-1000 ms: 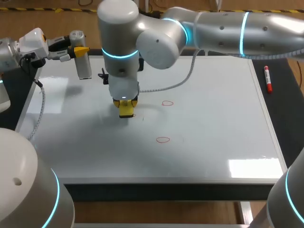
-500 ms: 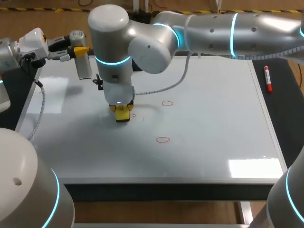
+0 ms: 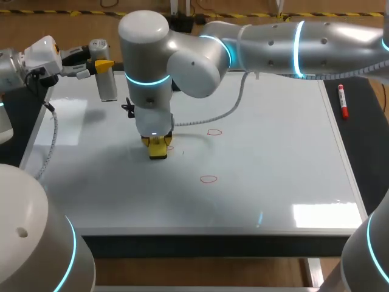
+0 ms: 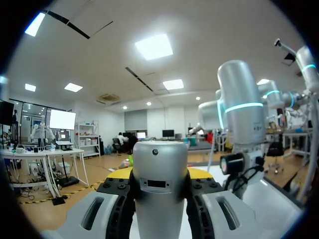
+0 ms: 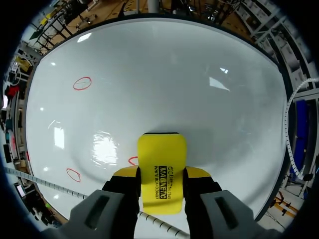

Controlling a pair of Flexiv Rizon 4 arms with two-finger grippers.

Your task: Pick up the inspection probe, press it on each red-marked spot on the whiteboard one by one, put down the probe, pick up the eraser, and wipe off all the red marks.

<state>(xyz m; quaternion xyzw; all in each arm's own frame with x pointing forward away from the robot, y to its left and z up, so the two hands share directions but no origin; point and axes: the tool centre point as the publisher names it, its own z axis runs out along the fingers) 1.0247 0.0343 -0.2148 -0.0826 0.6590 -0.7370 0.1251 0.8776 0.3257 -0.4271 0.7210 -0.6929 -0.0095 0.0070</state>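
Head view: the right arm comes in from the right and reaches way over to the left half of the whiteboard [image 3: 273,152], with the right gripper [image 3: 157,142] pointing straight down and clamped on the yellow eraser [image 3: 158,152], which sits on the board. One red mark [image 3: 169,147] peeks out right beside the eraser, and two more red marks [image 3: 214,131] [image 3: 208,179] sit further right, untouched. The left gripper [image 3: 103,64] hangs over the far left corner, holding the inspection probe [image 3: 108,85] upright, well clear of the other arm. A red marker [image 3: 343,101] lies off the board on the right. Left wrist view: both fingers [image 4: 117,199] hug the silver probe from two sides, so it's closed on it. Right wrist view: the eraser is pinched between the fingers [image 5: 125,186], and the near mark is half hidden just beside it. Risk-wise, the eraser looks a bit off-centre from that mark, so a short swipe could leave a red sliver or just smear it, and any tilt would mean only one edge wipes.
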